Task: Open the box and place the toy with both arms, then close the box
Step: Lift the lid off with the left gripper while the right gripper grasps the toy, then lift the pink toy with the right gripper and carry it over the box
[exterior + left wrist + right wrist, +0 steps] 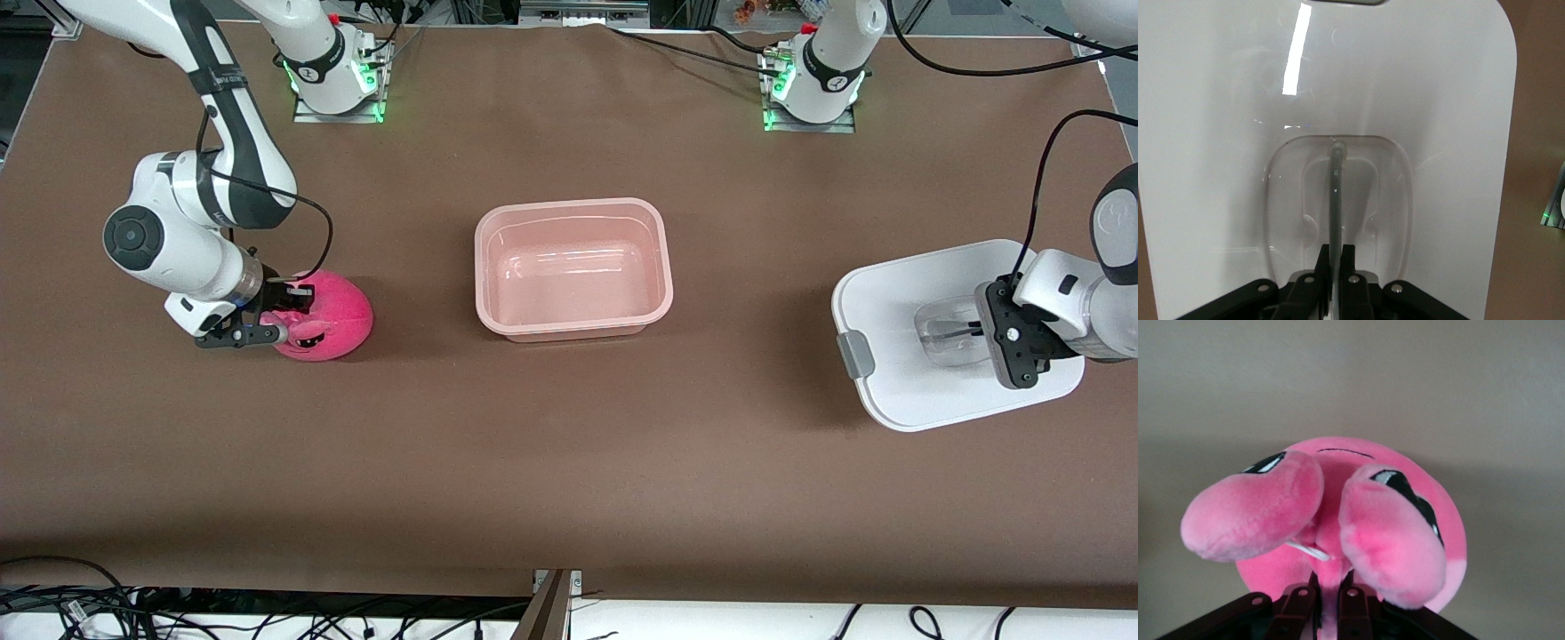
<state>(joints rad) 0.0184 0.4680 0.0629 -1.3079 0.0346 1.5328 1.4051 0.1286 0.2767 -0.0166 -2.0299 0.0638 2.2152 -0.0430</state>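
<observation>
Right gripper (267, 313), black and two-fingered, is closing on the round bright-pink plush toy (327, 318), pinching a fold between its ears; the toy sits at the right arm's end of the table. Left gripper (978, 330) is closed narrowly on the clear recessed handle (1338, 200) of the white rounded-rectangular lid (898, 311), which has a grey side clip (855, 353), at the left arm's end. Between them stands the translucent pink plastic box (573, 269), open and empty. Step in hand, as judged: toy pickup. Next: lift, carry over the box, release, then refit the lid. Surface: brown table covering (569, 462); cables (89, 604) lie along the edge nearest the front camera.
</observation>
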